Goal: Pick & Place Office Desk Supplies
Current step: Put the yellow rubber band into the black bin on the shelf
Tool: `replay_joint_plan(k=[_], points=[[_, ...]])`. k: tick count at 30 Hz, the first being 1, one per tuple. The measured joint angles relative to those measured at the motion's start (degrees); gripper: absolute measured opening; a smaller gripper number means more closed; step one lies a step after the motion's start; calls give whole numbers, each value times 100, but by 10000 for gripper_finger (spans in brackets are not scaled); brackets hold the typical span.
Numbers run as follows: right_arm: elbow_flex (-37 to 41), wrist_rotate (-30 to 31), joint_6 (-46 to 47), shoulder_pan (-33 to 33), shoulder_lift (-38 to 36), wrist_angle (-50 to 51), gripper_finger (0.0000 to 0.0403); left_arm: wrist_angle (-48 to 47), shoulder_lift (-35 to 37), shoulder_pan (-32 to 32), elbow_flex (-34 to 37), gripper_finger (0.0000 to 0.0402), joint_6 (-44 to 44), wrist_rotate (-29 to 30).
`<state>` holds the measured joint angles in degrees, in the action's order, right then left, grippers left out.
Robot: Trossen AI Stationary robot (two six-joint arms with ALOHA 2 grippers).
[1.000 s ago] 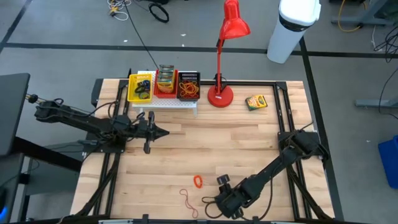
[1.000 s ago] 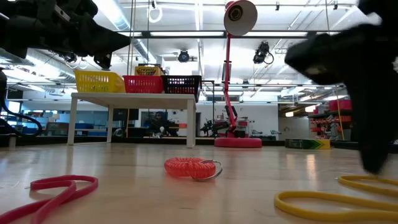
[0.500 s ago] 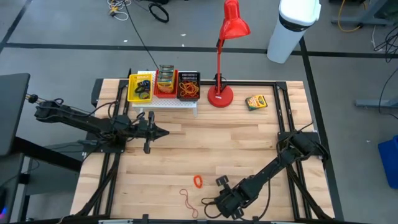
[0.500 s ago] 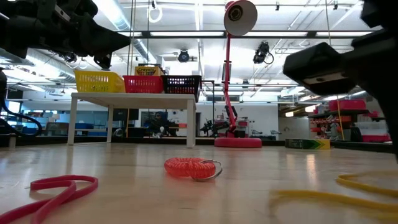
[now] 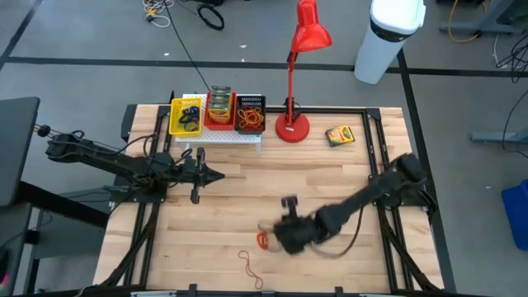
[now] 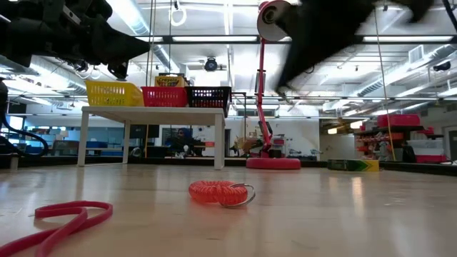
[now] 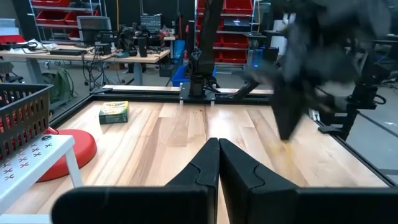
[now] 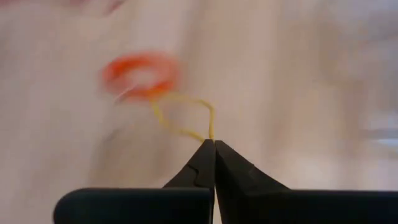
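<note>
1. I saw my right end effector [image 8: 214, 144] pinched together on a thin yellow rubber band [image 8: 186, 118], the loop hanging straight off its tips, above the surface [image 5: 313, 177].
2. The band's long axis ran away from the tips toward the orange coiled ring [image 5: 262, 241] lying just beside it.
3. My left end effector [image 7: 218, 149] sat closed near the white rack [image 5: 221, 137].
4. The crayon box [image 5: 339, 135] lay by the red lamp [image 5: 294, 82]; its print was unreadable.

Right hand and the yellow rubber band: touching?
Touching. The right wrist view shows the right hand shut, with the yellow rubber band pinched at its fingertips and looping out ahead.
</note>
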<state>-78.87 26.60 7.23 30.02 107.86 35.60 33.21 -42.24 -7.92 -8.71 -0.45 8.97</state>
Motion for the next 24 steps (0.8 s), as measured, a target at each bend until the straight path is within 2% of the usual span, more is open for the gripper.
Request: replay_joint_plan(k=[5, 10, 18, 24], points=[[-9, 655, -351, -656, -783, -387, 3, 0, -1, 0, 0, 12, 0, 0], [-15, 839, -946, -1624, -1250, -1377, 2, 2, -2, 0, -3, 12, 0, 0], [-262, -165, -1646, -3559, -1153, -2550, 1, -2, 0, 2, -3, 12, -1, -1], [-709, -1062, -1739, -4436, -727, -3063, 1, -8, -2, 2, -3, 12, 0, 0]])
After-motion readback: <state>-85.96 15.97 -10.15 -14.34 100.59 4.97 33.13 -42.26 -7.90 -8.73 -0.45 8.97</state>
